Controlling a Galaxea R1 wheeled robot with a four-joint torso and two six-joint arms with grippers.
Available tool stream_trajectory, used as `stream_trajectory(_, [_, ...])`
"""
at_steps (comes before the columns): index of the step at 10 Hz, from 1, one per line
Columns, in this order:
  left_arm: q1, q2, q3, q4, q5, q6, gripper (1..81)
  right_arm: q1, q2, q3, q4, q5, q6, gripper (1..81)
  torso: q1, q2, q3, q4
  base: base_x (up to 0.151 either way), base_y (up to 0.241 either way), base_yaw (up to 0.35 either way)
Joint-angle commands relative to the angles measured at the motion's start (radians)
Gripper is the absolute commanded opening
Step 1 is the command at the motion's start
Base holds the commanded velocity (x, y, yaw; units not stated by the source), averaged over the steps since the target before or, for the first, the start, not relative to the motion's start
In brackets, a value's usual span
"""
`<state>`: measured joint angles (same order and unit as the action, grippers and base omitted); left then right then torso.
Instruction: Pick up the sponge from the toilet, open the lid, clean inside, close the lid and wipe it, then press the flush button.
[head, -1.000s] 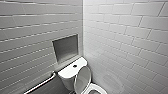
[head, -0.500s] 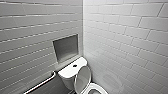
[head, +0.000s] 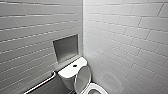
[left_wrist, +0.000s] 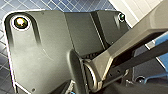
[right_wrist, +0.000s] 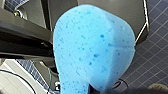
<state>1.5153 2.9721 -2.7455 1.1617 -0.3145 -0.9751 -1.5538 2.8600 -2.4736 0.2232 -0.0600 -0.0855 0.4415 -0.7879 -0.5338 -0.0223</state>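
Note:
The white toilet (head: 67, 73) stands in the corner of the tiled room, low in the head view. Its lid (head: 82, 78) is raised upright against the tank, and part of the bowl's rim (head: 97, 88) shows below it. The dark flush button (head: 74, 66) sits in the middle of the flat tank top. In the right wrist view the bright blue sponge (right_wrist: 95, 50) looms large, pinched at its narrow end by my right gripper (right_wrist: 86, 88), which is shut on it. My left gripper is shut and holds nothing.
A grey recessed niche (head: 66, 47) is set in the left wall above the tank. A metal grab bar (head: 41, 83) runs along that wall left of the toilet. The right tiled wall (head: 125, 50) stands close beside the bowl. Blue patterned floor (right_wrist: 156, 47) lies below.

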Motion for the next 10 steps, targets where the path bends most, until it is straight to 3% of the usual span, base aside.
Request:
stream_trajectory(1, [-0.069, -0.022, -0.002, -0.016, 0.023, -0.048, 81.1, 0.01, 0.038, -0.05, -0.01, -0.083, -0.049, 1.0, 0.0, 0.0, 0.0, 0.0, 0.0, 0.0, 0.0])
stream_trajectory(3, [-0.063, -0.033, -0.003, -0.016, 0.025, -0.066, 81.1, 0.013, 0.038, -0.059, -0.01, -0.081, -0.059, 1.0, 0.0, 0.0, 0.0, 0.0, 0.0, 0.0, 0.0])
stream_trajectory(5, [-0.017, -0.021, -0.006, -0.013, 0.107, -0.111, 81.1, 0.022, 0.041, -0.08, 0.004, -0.084, -0.056, 1.0, 0.0, 0.0, 0.0, 0.0, 0.0, 0.0, 0.0])
stream_trajectory(6, [-0.008, 0.004, -0.014, -0.039, 0.186, -0.108, 81.1, 0.027, 0.04, -0.077, 0.004, -0.095, -0.053, 1.0, 0.0, 0.0, 0.0, 0.0, 0.0, 0.0, 0.0])
stream_trajectory(7, [-0.01, 0.001, -0.008, -0.06, 0.19, -0.097, 81.1, 0.031, 0.04, -0.077, 0.002, -0.098, -0.045, 1.0, 0.0, 0.0, 0.0, 0.0, 0.0, 0.0, 0.0])
stream_trajectory(8, [-0.011, 0.012, -0.006, -0.085, 0.196, -0.057, 81.1, 0.03, 0.038, -0.076, 0.002, -0.1, -0.045, 1.0, 0.0, 0.0, 0.0, 0.0, 0.0, 0.0, 0.0])
stream_trajectory(9, [-0.022, 0.027, -0.01, -0.204, 0.24, 0.091, 81.1, 0.034, 0.037, -0.076, 0.002, -0.1, -0.045, 1.0, 0.0, 0.0, 0.0, 0.0, 0.0, 0.0, 0.0])
stream_trajectory(10, [-0.034, 0.033, -0.005, -0.408, 0.264, 0.302, 81.1, 0.036, 0.037, -0.076, -0.008, -0.1, -0.056, 1.0, 0.0, 0.0, 0.0, 0.0, 0.0, 0.0, 0.0])
